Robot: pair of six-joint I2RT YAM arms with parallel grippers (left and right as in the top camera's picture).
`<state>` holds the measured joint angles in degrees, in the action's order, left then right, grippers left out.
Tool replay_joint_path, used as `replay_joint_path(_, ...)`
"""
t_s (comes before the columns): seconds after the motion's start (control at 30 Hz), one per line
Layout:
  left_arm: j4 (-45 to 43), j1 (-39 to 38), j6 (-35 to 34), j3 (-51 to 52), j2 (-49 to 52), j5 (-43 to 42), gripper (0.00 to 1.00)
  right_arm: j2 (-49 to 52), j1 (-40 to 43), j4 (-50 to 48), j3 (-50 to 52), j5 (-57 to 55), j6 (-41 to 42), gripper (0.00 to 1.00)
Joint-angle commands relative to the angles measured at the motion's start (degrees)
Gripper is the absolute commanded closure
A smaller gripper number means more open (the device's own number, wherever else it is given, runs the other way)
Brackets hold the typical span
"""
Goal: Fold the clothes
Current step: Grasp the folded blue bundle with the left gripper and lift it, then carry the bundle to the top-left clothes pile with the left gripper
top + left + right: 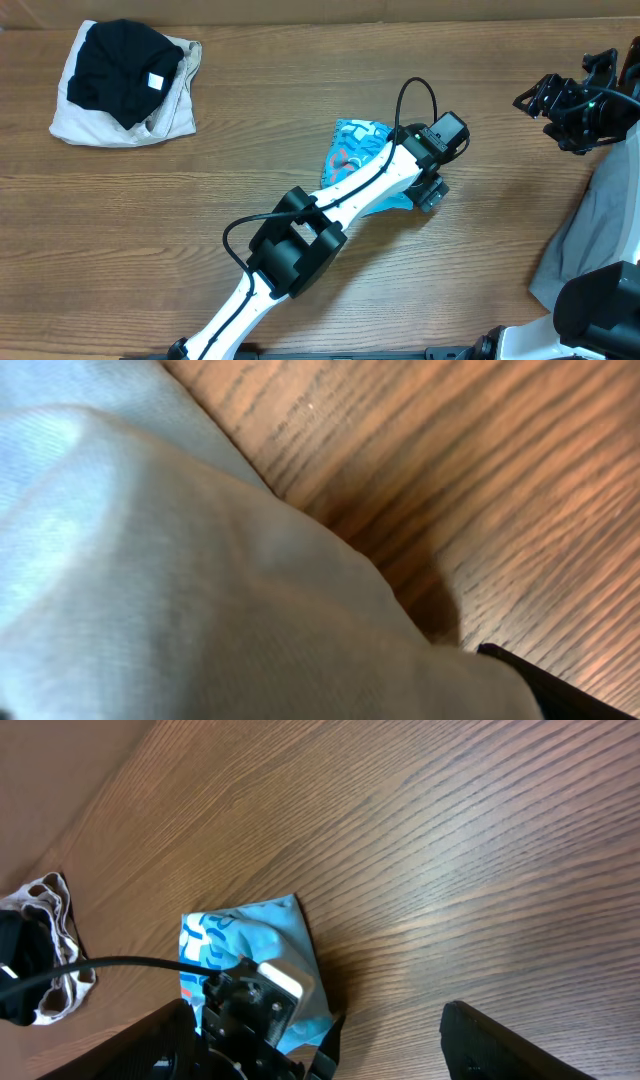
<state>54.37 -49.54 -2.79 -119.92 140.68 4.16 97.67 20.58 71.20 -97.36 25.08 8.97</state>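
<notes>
Wood surface: we judged the limp, light T-shirt best pinched at a corner; left gripper open, right gripper spread.

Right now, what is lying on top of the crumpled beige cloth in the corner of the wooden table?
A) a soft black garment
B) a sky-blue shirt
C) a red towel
A: in the overhead view, a soft black garment with a small white tag lies bunched on top of the crumpled beige cloth.
</notes>
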Motion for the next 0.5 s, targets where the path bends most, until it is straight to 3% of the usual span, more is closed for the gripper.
replay_joint_path(0.0, 1.2, 0.9, 4.8, 4.2, 1.7, 3.8, 0.01, 0.0, 0.0, 0.0, -0.1, -0.2, -0.5, 0.18)
replay_joint_path(0.23, 2.4, 1.3, 17.8, 4.6, 1.7, 16.6, 0.1, 0.0, 0.0, 0.7, -0.1, -0.2, -0.5, 0.17)
replay_joint_path(0.27, 2.4, 1.7, 18.1, 4.7, 1.7, 16.6, 0.18, 0.0, 0.0, 0.7, -0.1, -0.2, -0.5, 0.17)
replay_joint_path(0.3, 2.5, 2.0, 18.0, 4.8, 1.7, 16.4, 0.39, 0.0, 0.0, 0.7, -0.1, -0.2, -0.5, 0.17)
replay_joint_path(0.33, 2.6, 2.4, 18.0, 5.1, 1.7, 16.0, 0.81, 0.0, 0.0, 0.7, -0.1, -0.2, -0.5, 0.17)
replay_joint_path(0.37, 2.6, 2.7, 17.9, 5.5, 1.7, 15.7, 0.96, 0.0, 0.0, 0.7, -0.1, -0.2, -0.5, 0.17)
replay_joint_path(0.47, 2.8, 3.5, 17.6, 7.6, 1.7, 15.7, 0.96, 0.0, 0.0, 0.7, -0.1, -0.2, -0.5, 0.17)
